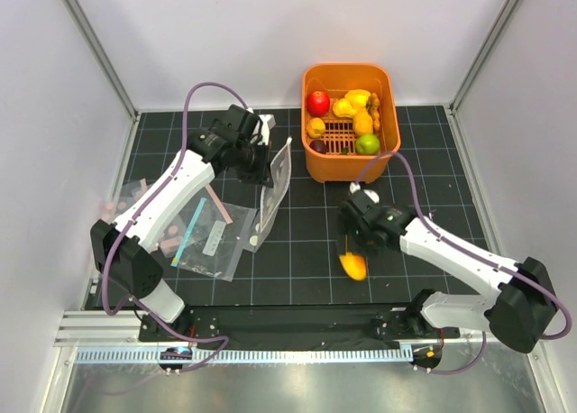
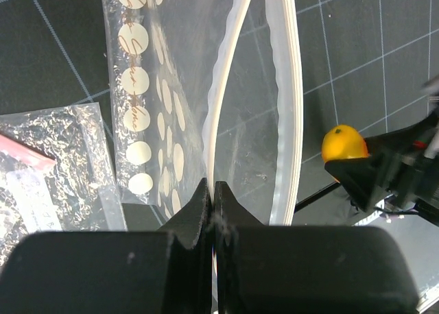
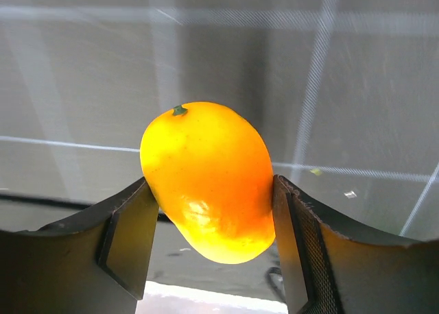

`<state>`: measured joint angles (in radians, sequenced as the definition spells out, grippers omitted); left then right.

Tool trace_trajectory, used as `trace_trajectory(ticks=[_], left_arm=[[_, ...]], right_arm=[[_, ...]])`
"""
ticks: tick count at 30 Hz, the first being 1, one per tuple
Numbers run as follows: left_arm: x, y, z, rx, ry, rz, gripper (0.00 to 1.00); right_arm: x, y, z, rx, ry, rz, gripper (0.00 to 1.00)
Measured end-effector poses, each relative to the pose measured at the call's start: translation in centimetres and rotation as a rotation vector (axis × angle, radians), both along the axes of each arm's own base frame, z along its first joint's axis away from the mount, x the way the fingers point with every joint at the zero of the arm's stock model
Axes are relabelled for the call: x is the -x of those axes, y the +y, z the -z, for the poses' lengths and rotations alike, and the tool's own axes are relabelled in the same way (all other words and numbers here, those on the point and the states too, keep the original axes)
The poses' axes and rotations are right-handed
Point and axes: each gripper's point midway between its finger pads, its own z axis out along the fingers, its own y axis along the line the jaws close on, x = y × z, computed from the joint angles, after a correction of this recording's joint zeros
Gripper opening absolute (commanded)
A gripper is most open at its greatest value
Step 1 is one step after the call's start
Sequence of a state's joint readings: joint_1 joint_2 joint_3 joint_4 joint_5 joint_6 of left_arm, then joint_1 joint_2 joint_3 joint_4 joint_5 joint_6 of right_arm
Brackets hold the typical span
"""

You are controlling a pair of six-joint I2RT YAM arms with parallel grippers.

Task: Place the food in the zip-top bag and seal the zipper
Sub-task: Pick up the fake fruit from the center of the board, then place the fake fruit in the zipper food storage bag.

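The left gripper [image 2: 211, 190] pinches the mouth edge of the zip-top bag [image 1: 275, 192], which is held on edge left of the basket [image 1: 350, 68], its long axis near-to-far. The right gripper [image 3: 211, 190] clamps a mango [image 3: 206, 163], with the stem end away from the wrist.

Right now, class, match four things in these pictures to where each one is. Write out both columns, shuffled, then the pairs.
Things:
1. mango
2. dotted bag
3. red apple
4. bag with teal strip

Places:
A. lying flat, apart from both grippers
B. pinched at its mouth edge by the left gripper
C. in the orange basket
D. clamped in the right gripper

Pairs: 1-D, 2-B, 3-C, 4-A
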<state>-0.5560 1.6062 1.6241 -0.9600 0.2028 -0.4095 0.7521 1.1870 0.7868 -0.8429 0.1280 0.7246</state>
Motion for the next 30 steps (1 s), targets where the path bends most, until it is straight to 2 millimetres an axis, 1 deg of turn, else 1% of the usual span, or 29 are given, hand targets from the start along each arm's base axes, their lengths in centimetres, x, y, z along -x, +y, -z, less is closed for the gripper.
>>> trace_trajectory(ticks=[2, 3, 4, 7, 9, 10, 12, 14, 15, 17, 19, 21, 24, 30], left_arm=[[0.1, 0.0, 0.0, 0.001, 0.003, 0.002, 0.00], [0.1, -0.1, 0.0, 0.004, 0.005, 0.004, 0.00], [0.2, -0.1, 0.0, 0.005, 0.007, 0.005, 0.00], [0.5, -0.2, -0.4, 0.015, 0.016, 0.015, 0.00], [0.6, -0.4, -1.1, 0.027, 0.016, 0.021, 0.00], [0.7, -0.5, -1.4, 0.035, 0.014, 0.025, 0.00], [0.8, -0.9, -2.1, 0.062, 0.015, 0.036, 0.00], [1.2, -1.5, -2.6, 0.096, 0.032, 0.044, 0.00], [1.4, -1.8, -2.7, 0.116, 0.048, 0.050, 0.00], [1.9, -2.3, -3.1, 0.153, 0.076, 0.053, 0.00], [2.3, -3.0, -3.6, 0.199, 0.105, 0.055, 0.00], [2.2, -3.0, -3.6, 0.224, 0.138, 0.021, 0.00], [1.8, -3.0, -3.7, 0.271, 0.174, -0.015, 0.00], [2.1, -3.5, -3.6, 0.392, 0.243, -0.027, 0.00]], right_arm=[[-1.8, 1.7, -2.9, -0.057, -0.069, -0.017, 0.39], [-3.3, 3.0, -5.3, -0.104, -0.127, -0.031, 0.39], [-4.3, 4.0, -7.3, -0.145, -0.171, -0.041, 0.39], [-8.1, 7.9, -15.7, -0.310, -0.360, -0.079, 0.38], [-10.2, 10.1, -21.1, -0.422, -0.484, -0.091, 0.37], [-10.9, 10.8, -23.4, -0.472, -0.539, -0.094, 0.36], [-11.8, 11.9, -26.6, -0.553, -0.625, -0.094, 0.35], [-12.7, 12.8, -28.9, -0.622, -0.690, -0.084, 0.35], [-13.2, 13.3, -29.7, -0.651, -0.716, -0.081, 0.37], [-14.3, 14.5, -30.6, -0.695, -0.745, -0.074, 0.38], [-15.5, 15.8, -30.7, -0.726, -0.757, -0.074, 0.38], [-16.4, 16.5, -30.6, -0.735, -0.765, -0.071, 0.38], [-17.1, 17.1, -30.5, -0.740, -0.774, -0.072, 0.38], [-17.2, 17.4, -30.8, -0.758, -0.796, -0.078, 0.38]])
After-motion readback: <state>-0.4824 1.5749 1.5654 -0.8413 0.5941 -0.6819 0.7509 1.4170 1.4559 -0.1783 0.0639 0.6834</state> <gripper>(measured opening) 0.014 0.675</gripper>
